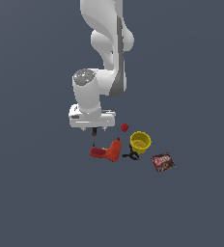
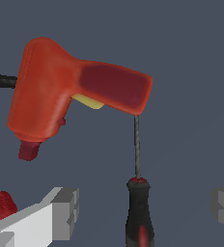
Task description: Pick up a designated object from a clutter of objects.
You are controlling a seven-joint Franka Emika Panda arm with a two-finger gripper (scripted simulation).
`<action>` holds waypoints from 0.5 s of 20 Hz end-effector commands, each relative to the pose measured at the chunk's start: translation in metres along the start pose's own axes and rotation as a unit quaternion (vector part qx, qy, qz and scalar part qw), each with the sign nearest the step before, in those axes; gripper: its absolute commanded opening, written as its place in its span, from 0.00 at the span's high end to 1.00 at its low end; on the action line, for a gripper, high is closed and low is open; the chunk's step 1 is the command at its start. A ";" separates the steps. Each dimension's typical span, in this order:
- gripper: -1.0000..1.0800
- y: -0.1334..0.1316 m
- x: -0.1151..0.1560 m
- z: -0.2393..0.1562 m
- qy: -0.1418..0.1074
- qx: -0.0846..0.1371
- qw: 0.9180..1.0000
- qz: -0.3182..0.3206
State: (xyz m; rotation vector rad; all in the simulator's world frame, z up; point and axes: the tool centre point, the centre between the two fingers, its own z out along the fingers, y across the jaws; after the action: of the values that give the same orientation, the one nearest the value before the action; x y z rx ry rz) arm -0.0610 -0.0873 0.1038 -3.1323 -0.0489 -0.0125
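The screwdriver (image 2: 139, 212) has a black and red handle and a slim dark shaft whose tip reaches the grip of the red-orange drill-shaped tool (image 2: 61, 96). In the wrist view its handle lies between my two fingers, with a gap on each side. My gripper (image 2: 143, 210) is open. In the exterior view the gripper (image 1: 94, 130) hangs just above the screwdriver (image 1: 93, 139), at the exterior view's left end of the clutter. The drill-shaped tool (image 1: 109, 151) lies right below it.
A tiny red round fruit (image 1: 124, 127), a yellow cup (image 1: 140, 141), a black-orange clamp (image 1: 131, 155) and a dark brown packet (image 1: 162, 161) lie toward the exterior view's right of the drill. The fruit (image 2: 0, 207) also shows beside one finger in the wrist view.
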 end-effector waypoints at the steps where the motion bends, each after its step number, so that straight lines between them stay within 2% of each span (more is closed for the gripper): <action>1: 0.04 0.004 -0.010 0.014 -0.001 -0.002 1.000 -0.005; 10: 0.04 0.011 -0.029 0.038 -0.004 -0.004 1.000 -0.014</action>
State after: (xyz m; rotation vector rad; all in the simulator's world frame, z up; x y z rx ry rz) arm -0.0877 -0.0979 0.0675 -3.1393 -0.0888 0.0003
